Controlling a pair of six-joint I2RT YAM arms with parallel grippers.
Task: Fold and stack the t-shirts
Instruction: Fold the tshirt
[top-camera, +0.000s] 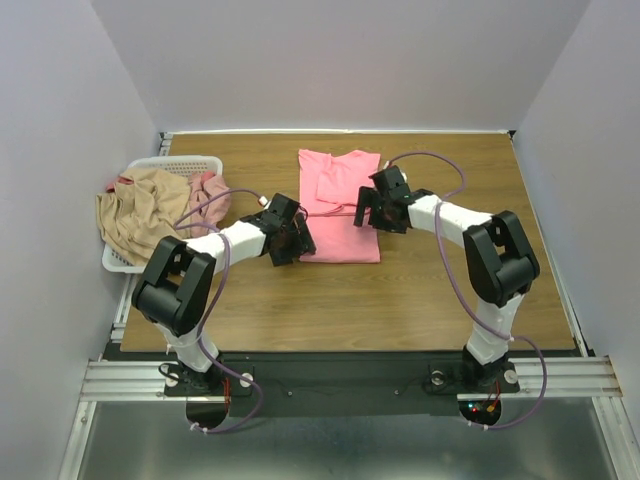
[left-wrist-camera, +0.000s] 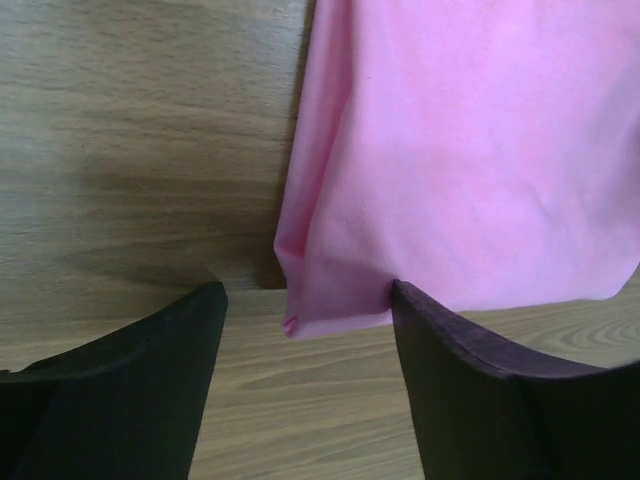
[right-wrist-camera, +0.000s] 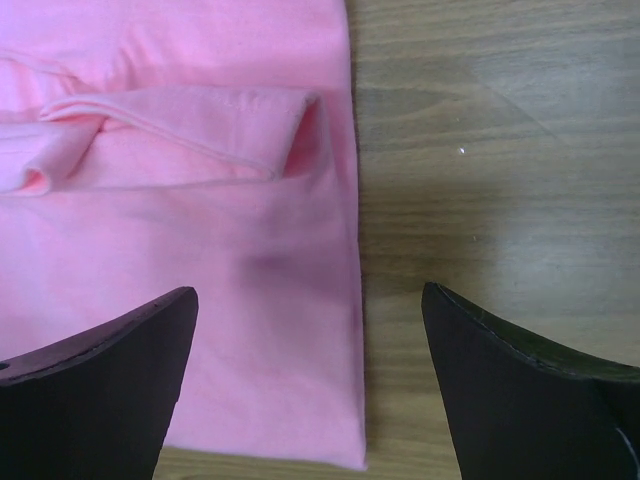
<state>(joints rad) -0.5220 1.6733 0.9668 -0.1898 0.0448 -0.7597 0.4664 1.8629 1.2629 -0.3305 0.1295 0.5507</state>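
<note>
**Salmon-pink t-shirt** (top-camera: 338, 200): lies flat on the desk (top-camera: 420, 300), near the white basket (top-camera: 170, 163), on the basket's side toward the desk's middle. It is folded into a long narrow panel with a sleeve turned inward on top.

**Material:** thin, soft, light cloth. It is judged likely to sag and come unfolded if lifted by one point, and to slide readily on the smooth wood.

**Recommended hold:** pinch all layers at the panel's edge, one corner per end effector, and lift both together.

**Left end effector** (left-wrist-camera: 308, 300): released and grasping nothing. It straddles the panel's near corner on the basket side.

**Right end effector** (right-wrist-camera: 310, 300): released and grasping nothing. It straddles the long edge away from the basket, just short of the tucked sleeve.

**Tan-beige t-shirt** (top-camera: 140, 215) and **dusty pink t-shirt** (top-camera: 208, 190): both crumpled in the basket and not yet folded. The tan one spills over the rim.
</note>
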